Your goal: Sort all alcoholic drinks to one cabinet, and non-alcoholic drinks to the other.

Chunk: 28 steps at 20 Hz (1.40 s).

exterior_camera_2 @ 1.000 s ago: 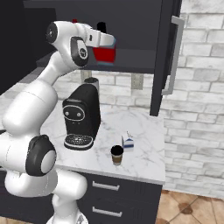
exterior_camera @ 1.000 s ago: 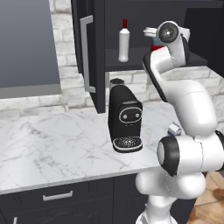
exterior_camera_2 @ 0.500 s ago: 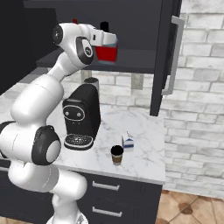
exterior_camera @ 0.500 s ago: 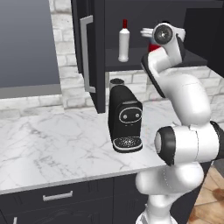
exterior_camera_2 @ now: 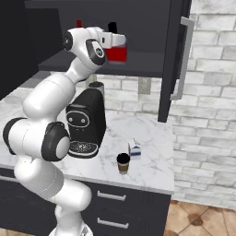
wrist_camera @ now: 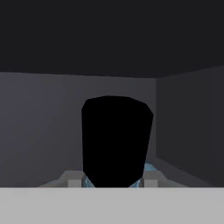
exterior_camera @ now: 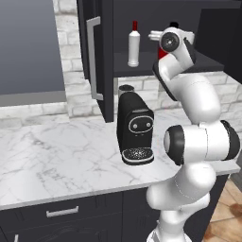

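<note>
Red bottle: the squat red bottle (exterior_camera_2: 116, 53) with pale blue shoulders and a black cap (wrist_camera: 116, 140) is inside the open wall cabinet, upright, at the level of the dark shelf (exterior_camera_2: 138, 68); whether it rests on the shelf cannot be told.
Claw: the gripper (exterior_camera_2: 115, 42) is closed around the red bottle, up near its shoulders, with the arm reaching into the cabinet from the front.
Hand camera: the black cap stands right in front of the lens, pale blue shoulders just below it, grey cabinet walls behind.
White bottle: a slim white bottle (exterior_camera: 134, 45) with a red cap stands upright on the same shelf, apart from the red bottle and nearer the door hinge.
Cabinet door: the black door (exterior_camera: 97, 56) hangs open with its long silver bar handle (exterior_camera: 92, 59) showing; in the right base view the other open door (exterior_camera_2: 174, 60) carries a matching handle.
Coffee cup: a small brown paper cup (exterior_camera_2: 123, 163) with a black lid stands on the marble counter (exterior_camera: 52, 156) near its front edge.
Milk carton: a white-and-blue carton (exterior_camera_2: 135, 150) sits just beside the cup, a little further back.
Coffee machine: a black coffee machine (exterior_camera: 134, 127) stands on the counter beneath the shelf.
Drawers: black drawers (exterior_camera: 61, 212) with small horizontal handles run under the counter.
</note>
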Tool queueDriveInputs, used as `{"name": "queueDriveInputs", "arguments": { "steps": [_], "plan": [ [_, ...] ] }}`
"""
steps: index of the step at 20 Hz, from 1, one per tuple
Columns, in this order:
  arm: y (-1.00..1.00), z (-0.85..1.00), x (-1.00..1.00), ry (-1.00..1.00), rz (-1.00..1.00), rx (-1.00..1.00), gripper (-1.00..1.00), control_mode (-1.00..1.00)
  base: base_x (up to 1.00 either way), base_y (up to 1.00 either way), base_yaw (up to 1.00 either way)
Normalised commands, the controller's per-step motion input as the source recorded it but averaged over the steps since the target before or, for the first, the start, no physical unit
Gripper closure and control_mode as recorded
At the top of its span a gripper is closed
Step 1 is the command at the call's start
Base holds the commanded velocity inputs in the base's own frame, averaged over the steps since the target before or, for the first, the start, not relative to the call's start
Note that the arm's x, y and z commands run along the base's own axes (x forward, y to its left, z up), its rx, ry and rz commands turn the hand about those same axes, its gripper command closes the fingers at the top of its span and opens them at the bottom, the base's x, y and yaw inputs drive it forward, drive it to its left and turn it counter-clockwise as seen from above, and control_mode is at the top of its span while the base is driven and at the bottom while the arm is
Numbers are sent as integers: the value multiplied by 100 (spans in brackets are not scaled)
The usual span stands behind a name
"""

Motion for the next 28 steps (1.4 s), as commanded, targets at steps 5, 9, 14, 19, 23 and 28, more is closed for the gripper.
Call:
{"name": "queueDriveInputs", "arguments": {
  "steps": [5, 9, 14, 19, 23, 28],
  "plan": [
    [0, -3, 0, 0, 0, 0, -100, -100, 0, 0, 0],
    [0, 0, 0, 0, 0, 0, -100, -100, 0, 0, 0],
    [0, 0, 0, 0, 0, 0, -100, -100, 0, 0, 0],
    [0, 0, -1, 0, 0, 1, -100, -100, 0, 0, 0],
    [0, 0, 10, -1, 0, 3, -100, -100, 0, 0, 0],
    [2, 0, -17, -1, 0, 2, -100, -100, 0, 0, 0]
  ]
}}
